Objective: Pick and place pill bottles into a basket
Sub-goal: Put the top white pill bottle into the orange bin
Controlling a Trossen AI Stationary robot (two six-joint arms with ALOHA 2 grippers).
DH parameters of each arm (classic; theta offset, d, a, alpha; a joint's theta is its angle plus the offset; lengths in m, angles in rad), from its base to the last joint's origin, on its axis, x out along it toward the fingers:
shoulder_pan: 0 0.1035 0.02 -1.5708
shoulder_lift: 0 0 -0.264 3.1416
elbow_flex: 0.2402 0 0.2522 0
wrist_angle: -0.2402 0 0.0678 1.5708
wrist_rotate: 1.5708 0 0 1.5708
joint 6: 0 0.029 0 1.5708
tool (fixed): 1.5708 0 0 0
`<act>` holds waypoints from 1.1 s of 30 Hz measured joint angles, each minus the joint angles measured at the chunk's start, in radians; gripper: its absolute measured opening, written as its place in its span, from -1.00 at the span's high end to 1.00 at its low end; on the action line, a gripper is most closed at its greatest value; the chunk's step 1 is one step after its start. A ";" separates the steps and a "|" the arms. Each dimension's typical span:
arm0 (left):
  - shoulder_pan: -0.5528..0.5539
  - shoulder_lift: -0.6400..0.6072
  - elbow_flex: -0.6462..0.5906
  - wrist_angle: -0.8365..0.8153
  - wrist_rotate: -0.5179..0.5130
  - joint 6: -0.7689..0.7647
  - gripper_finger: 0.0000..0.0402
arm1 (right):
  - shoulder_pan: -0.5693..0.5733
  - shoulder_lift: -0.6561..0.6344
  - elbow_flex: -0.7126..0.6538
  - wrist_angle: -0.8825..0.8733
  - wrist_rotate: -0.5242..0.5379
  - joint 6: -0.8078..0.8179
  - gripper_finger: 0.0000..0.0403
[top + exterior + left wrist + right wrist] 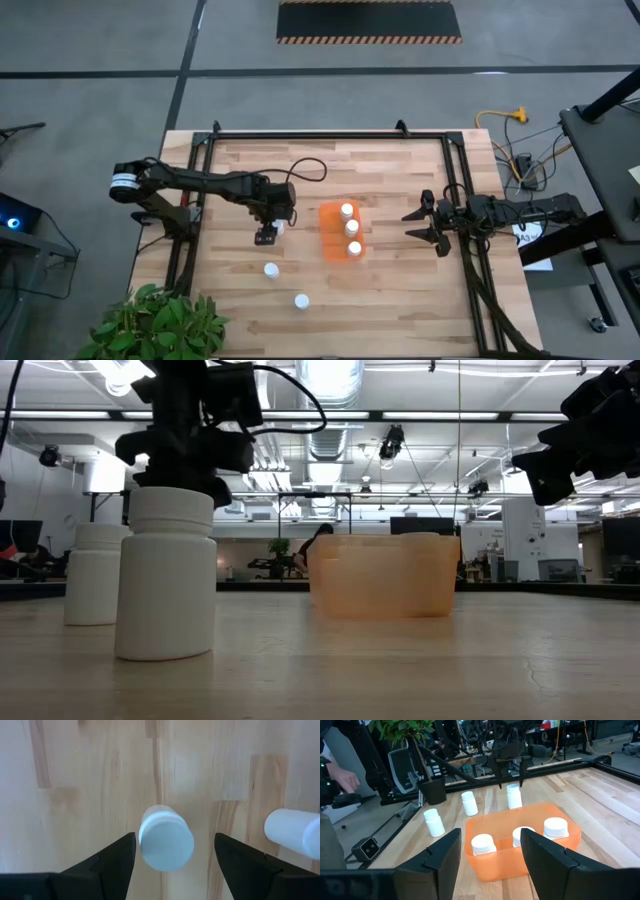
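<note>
Bottles: six small white cylinders with round white caps, all upright. Three stand in a row inside the basket [340,232], a translucent bright orange bin near the middle of the tabletop [400,300]; in the right wrist view their caps show just below the orange rim. They fill the side of the basket toward the right arm, and the strip toward the left arm is open.

The other three stand loose on the tabletop, on the left arm's side of the basket. One bottle [166,839] sits directly beneath the left gripper [266,237], between its spread fingers with a clear gap on each side; the jaws are released and touch nothing. A second bottle [271,270] stands nearer the front edge, and a third bottle [301,301] nearer still, well apart from each other and from the basket. In the low view these two loom close to the camera, side by side.

The right gripper [433,226] hovers off the basket's far side, over bare wood, jaws released and empty.

Open planks lie all around the basket. A black frame [330,135] runs along the tabletop's edges, and a plant [155,322] crowds the front left corner.
</note>
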 joint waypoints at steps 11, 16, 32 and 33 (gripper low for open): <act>0.000 0.000 -0.006 0.015 0.000 0.000 -0.26 | 0.000 0.000 0.000 0.000 0.000 0.000 0.04; 0.000 0.000 -0.006 0.017 0.000 0.000 -0.25 | 0.000 0.000 0.000 0.000 0.000 0.000 0.04; 0.000 -0.004 -0.004 0.017 0.006 0.001 0.58 | 0.000 0.000 0.000 0.000 0.000 0.000 0.04; 0.000 -0.004 -0.003 0.017 0.006 0.001 0.67 | 0.000 0.000 0.000 0.000 0.000 0.000 0.04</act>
